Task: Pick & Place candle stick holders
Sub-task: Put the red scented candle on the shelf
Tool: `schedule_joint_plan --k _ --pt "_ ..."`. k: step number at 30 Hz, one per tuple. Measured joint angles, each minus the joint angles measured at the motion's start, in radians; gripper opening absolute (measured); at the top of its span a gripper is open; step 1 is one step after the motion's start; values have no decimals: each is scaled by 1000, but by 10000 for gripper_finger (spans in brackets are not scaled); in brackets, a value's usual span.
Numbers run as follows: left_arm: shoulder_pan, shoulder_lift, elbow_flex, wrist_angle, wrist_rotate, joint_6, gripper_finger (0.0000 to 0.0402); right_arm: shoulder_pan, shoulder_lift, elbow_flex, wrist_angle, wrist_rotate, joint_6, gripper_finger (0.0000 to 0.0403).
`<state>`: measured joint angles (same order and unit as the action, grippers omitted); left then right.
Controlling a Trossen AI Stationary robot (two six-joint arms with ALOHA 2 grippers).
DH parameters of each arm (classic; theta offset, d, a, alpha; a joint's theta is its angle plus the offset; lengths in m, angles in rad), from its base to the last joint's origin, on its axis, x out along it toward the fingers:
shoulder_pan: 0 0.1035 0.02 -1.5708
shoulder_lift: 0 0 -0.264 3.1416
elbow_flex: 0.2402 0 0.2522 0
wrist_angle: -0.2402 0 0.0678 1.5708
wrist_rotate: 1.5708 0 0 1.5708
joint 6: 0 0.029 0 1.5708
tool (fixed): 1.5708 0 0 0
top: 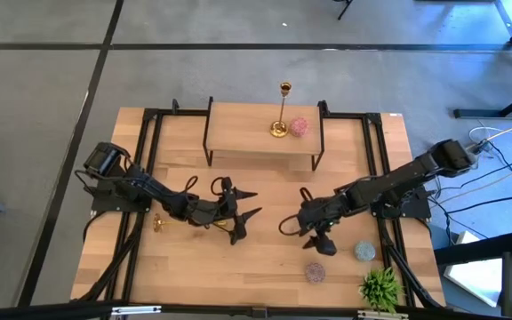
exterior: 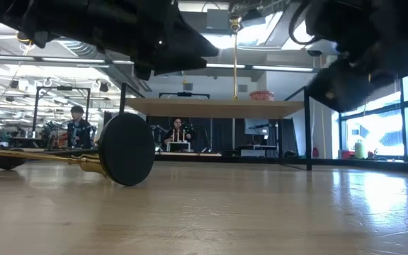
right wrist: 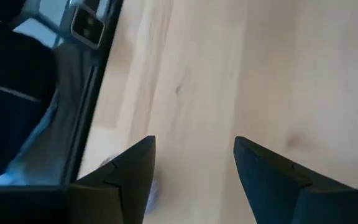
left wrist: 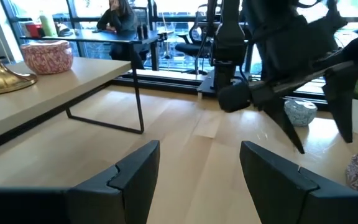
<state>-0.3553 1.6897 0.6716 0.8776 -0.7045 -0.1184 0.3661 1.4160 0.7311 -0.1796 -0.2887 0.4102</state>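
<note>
Gold candle stick holder (top: 161, 222) flat on worktop (top: 265, 258), long axis crosswise, behind left tool (top: 238, 212), nearest that arm. Left tool part open, empty; right tool (top: 314, 238) part open, empty. Second gold holder (top: 281, 111) upright on shelf (top: 247, 133).

Shiny gold candle stick holder (top: 282, 110) standing on the pale wood shelf (top: 260, 133) (black frame), next to a pink-and-white speckled bowl (top: 300, 126). Light wood table (top: 256, 267), dark arms, a leafy green plant (top: 380, 286), a blue-grey patterned ball (top: 364, 252), a pink speckled one (top: 315, 272).
</note>
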Motion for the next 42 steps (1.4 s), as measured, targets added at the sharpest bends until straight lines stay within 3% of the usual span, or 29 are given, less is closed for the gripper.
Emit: schedule_joint_plan --k 9,17,24,31,42 --pt "-11 0 0 -1 0 6 221 101 4 7 -47 -45 128 222" --pt "-10 0 0 -1 0 8 221 254 4 129 -155 -24 -26 230" --pt "-10 0 0 -1 0 2 221 313 3 233 -331 138 -28 272" --pt "-10 0 0 -1 0 1 221 323 37 233 -360 255 -17 338" --pt "-10 0 0 -1 0 0 221 338 89 233 -354 156 7 360"
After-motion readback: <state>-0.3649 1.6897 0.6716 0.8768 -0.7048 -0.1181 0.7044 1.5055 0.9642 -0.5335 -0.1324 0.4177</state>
